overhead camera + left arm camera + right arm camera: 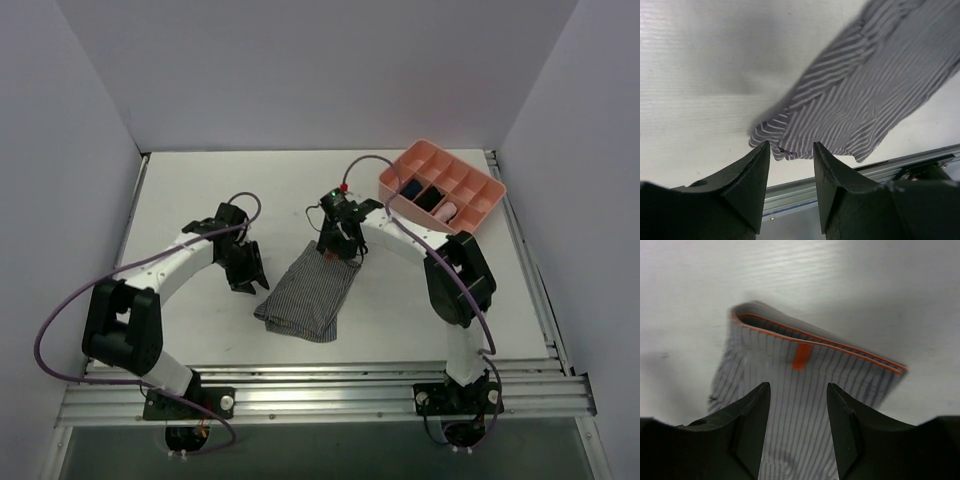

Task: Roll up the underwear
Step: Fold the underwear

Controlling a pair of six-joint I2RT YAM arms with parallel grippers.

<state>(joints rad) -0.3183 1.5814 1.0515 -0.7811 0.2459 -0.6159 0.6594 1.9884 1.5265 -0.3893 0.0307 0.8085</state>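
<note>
We are looking at the underwear (305, 292) lying flat on the white table (190, 190), near its middle and between the two arms, with one end reaching toward the near edge.

The left gripper (791, 146) is hovering just beside the garment's left side. Its jaws are standing spread with nothing held between them. A rumpled corner of the striped cloth is showing just past the tips, and we are not able to tell whether they are touching it. Below that corner a metal rail (865, 172) is running across the wrist view, partly hidden by the fingers.

The right gripper (798, 387) is standing over the garment's far end, jaws likewise spread, with cloth showing between and beneath the fingers. We cannot tell whether the tips are pressing on the fabric or hanging just above it. Beyond them the orange tag (801, 356) is sitting just under the orange-trimmed edge (815, 337), which is gaping slightly. The rest of the cloth is being cut off by the fingers and the frame.

From above, the right arm's wrist is covering that far end partly. At the far right, the pink tray (482, 208) is holding small bundles (432, 197), too small to make out.
</note>
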